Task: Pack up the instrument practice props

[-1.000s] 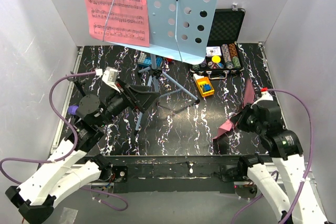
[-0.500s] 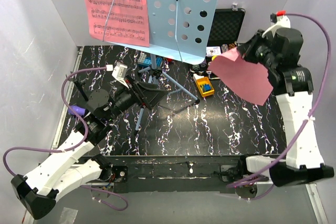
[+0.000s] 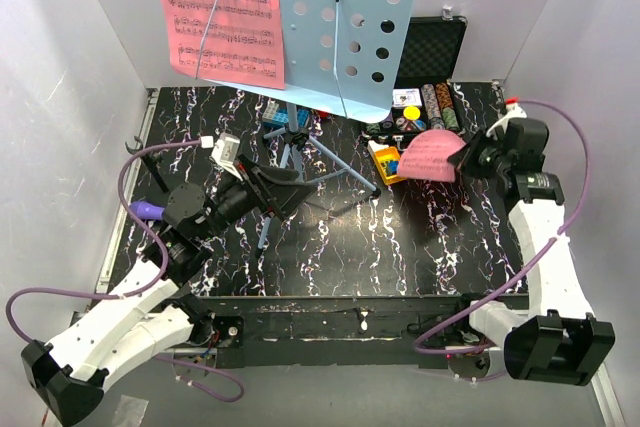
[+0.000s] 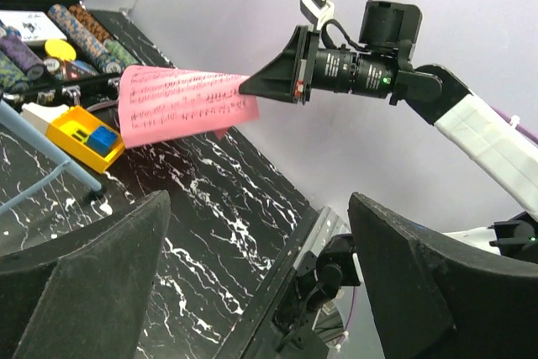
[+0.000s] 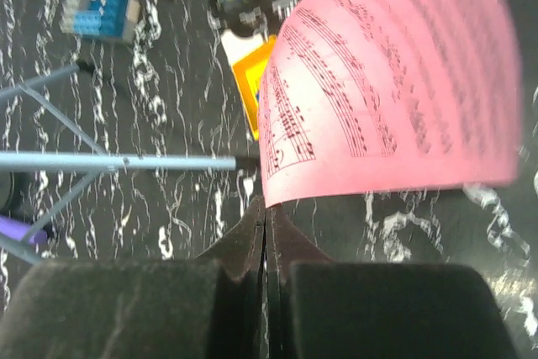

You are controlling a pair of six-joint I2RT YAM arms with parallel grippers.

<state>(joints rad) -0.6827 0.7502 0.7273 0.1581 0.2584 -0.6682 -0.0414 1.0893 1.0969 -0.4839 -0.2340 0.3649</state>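
Note:
The light-blue perforated music stand [image 3: 345,17] stands at the back on tripod legs [image 3: 300,152], with one pink sheet-music page [image 3: 215,12] on its left half. My right gripper [image 3: 466,157] is shut on the edge of another pink page [image 3: 432,155], held curled above the yellow toy. That page also shows in the right wrist view [image 5: 387,81] beyond the gripper [image 5: 267,208], and in the left wrist view [image 4: 185,102]. My left gripper [image 3: 283,187] is open and empty [image 4: 261,283] beside the tripod legs. The purple microphone [image 3: 145,210] and the thin black mic stand [image 3: 150,162] lie at the left, partly hidden by my left arm.
An open black case of poker chips [image 3: 425,87] stands at the back right. A yellow toy [image 3: 388,162] lies under the held page, and a blue block [image 3: 285,119] sits by the stand's foot. White walls close in the left, back and right.
My right arm swung the pink page from the front right up high, then down to the back right near the chip case. My left gripper shifted slightly toward the tripod.

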